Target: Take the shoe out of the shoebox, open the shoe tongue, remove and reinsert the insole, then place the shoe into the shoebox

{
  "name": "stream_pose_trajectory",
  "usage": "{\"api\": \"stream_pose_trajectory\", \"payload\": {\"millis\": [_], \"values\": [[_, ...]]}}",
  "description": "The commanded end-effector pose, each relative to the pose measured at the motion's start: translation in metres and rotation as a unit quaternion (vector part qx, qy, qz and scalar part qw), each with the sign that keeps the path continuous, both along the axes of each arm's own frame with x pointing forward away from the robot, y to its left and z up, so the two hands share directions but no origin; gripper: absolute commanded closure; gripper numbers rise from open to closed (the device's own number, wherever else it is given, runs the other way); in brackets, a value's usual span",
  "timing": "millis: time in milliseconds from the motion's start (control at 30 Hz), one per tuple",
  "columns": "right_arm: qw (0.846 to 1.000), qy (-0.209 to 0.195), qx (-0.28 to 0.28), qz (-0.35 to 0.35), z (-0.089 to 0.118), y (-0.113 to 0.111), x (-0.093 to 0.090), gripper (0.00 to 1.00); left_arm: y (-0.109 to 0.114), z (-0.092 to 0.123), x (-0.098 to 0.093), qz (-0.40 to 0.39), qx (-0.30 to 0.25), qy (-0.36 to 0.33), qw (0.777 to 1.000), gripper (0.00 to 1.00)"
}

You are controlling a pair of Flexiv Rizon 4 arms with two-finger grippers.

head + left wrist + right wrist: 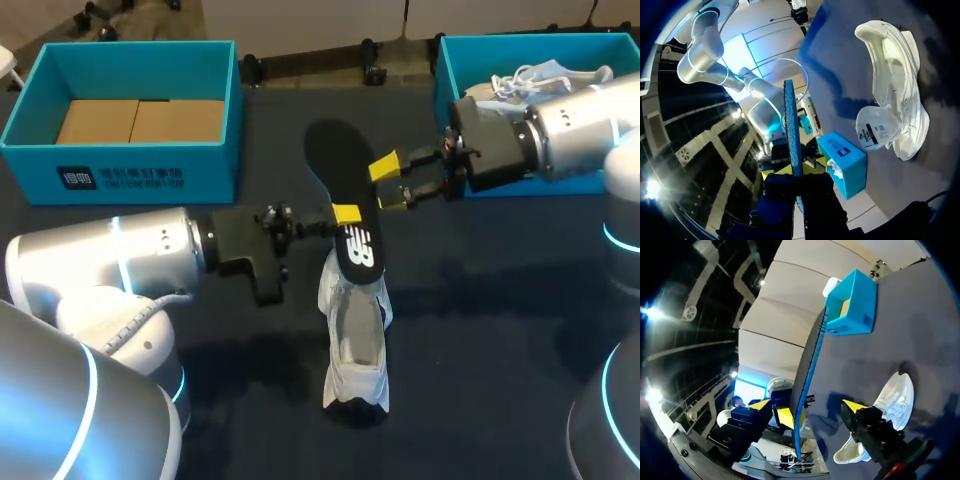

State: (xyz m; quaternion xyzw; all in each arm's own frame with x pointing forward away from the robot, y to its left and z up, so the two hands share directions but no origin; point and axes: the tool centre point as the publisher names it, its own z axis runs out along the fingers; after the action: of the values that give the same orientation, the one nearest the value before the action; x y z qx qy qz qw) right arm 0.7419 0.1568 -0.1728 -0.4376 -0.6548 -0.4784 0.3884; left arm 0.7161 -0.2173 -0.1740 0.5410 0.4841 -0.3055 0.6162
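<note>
A blue cardboard shoebox (150, 170) at the table's far left holds a brown cardboard insert (140, 120). A second blue shoebox (530, 42) at far right holds a white laced shoe (540, 78). A white sneaker (358, 340) lies mid-table on the dark table (500, 330). Above it, the left gripper (345, 213) clamps the black foam insole (345, 170). The right gripper (388, 183) has its fingers apart, with the insole between them.
</note>
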Motion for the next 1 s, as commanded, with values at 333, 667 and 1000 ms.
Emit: {"api": "stream_pose_trajectory", "payload": {"millis": [333,667,1000], "values": [[1.000,-0.003,0.002,0.008,0.000,0.013,0.001,0.44,-0.010,-0.002,0.001,0.005,0.001,-0.004,1.000,1.00],[0.999,-0.009,0.015,0.032,-0.001,0.030,0.000,0.55,-0.015,-0.002,-0.002,0.001,0.001,-0.008,1.000,1.00],[1.000,-0.003,0.017,0.023,0.003,0.025,-0.005,0.59,-0.013,-0.004,0.000,0.005,0.001,-0.011,1.000,1.00]]}}
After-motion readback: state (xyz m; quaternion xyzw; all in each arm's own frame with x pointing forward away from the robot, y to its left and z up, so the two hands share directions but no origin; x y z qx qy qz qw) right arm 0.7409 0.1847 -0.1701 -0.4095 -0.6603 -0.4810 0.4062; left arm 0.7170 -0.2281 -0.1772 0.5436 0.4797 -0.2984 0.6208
